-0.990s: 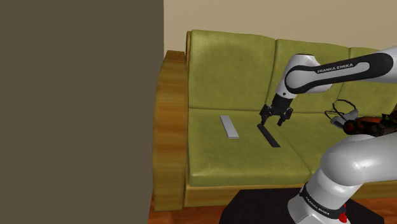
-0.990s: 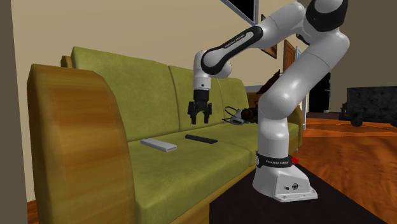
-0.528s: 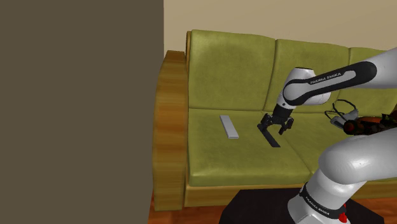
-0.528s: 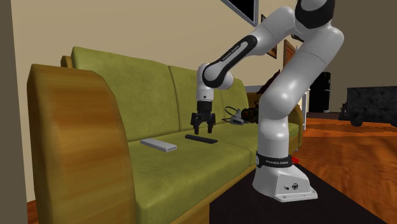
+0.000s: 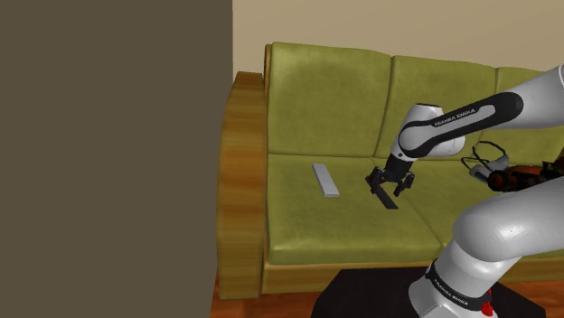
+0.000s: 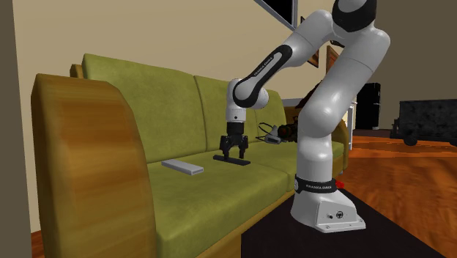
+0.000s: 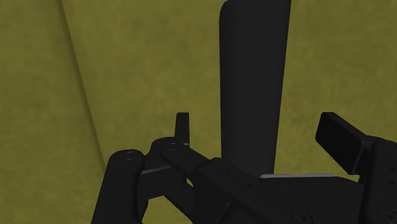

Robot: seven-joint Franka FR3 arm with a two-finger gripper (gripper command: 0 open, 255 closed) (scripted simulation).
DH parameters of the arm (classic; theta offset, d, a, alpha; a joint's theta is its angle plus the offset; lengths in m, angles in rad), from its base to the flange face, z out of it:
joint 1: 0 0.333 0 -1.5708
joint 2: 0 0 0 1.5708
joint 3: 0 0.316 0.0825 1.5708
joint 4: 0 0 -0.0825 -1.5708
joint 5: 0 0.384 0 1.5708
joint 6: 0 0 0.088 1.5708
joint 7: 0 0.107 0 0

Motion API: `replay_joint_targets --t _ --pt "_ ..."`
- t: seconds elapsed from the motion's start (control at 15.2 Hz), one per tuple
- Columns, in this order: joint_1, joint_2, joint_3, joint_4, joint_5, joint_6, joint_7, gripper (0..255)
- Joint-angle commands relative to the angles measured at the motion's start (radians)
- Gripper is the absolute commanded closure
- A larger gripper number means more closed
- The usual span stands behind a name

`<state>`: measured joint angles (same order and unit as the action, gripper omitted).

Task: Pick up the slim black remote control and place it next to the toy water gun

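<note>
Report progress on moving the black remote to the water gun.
Done: the gripper is low over the black remote, with its open fingers on either side of it. In hand: nothing is gripped yet; the remote lies flat on the sofa seat. Left: close, lift, carry it to the toy water gun at the shoulder view's right, and set it down beside it.

A dark wall panel fills the left of the shoulder view, and the picture's edge cuts the last cushion. The toy water gun lies half behind the white arm, too small to read. Close in, the black remote disappears under the gripper at one end and past the edge at the other.
</note>
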<state>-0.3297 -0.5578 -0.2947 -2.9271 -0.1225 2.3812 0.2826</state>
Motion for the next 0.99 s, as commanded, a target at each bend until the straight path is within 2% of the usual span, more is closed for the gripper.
replay_joint_targets --t 0.0,0.13,0.2,0.79,0.92 --pt "0.0 0.0 0.0 0.0 0.0 0.001 0.0 0" --pt "0.0 0.0 0.0 0.0 0.0 0.001 0.0 0" --pt "0.0 0.0 0.0 0.0 0.0 0.001 0.0 255" --pt "0.0 0.0 0.0 0.0 0.0 0.001 0.0 255" --pt "-0.002 -0.028 0.006 0.012 0.0 -0.04 0.004 255"
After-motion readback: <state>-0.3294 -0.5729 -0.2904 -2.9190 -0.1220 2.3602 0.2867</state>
